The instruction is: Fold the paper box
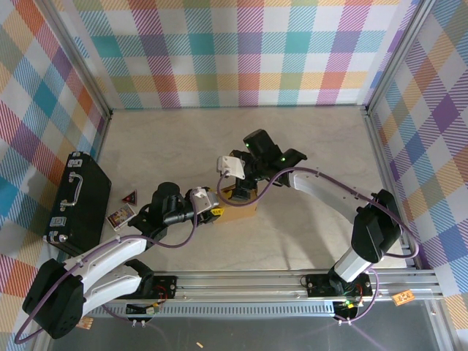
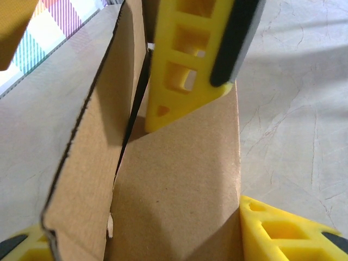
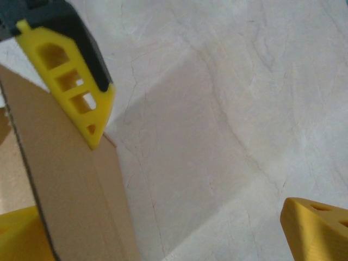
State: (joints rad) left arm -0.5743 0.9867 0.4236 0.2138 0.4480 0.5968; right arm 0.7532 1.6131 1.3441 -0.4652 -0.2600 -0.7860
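1. table [image 1: 307,146]: pale marbled top inside checked walls. both arms reach in to its middle.
2. black hard case [image 1: 77,201]: lies flat at the left edge, handle up, well apart from the work. not part of the task.
3. paper box [image 1: 238,212]: brown corrugated cardboard at the table's middle, between the two grippers. in the left wrist view one wall panel stands upright and a second flap leans beside it with a dark gap between them.
4. progress, as a judgement: partway. some walls are raised but the sheet looks loose and open on top. flaps look not yet tucked, lid not closed. can't tell how many sides are up.
5. left gripper [image 1: 214,210]: about half closed, cardboard spanning between its fingers, so it looks clamped across the box's left end.
6. right gripper [image 3: 190,179]: spread wide, holding nothing. one fingertip [image 3: 92,128] reaches inside the box, behind the wall, the other hangs over bare table.
7. two small printed items [image 1: 123,212]: just beside the case, too small to identify.
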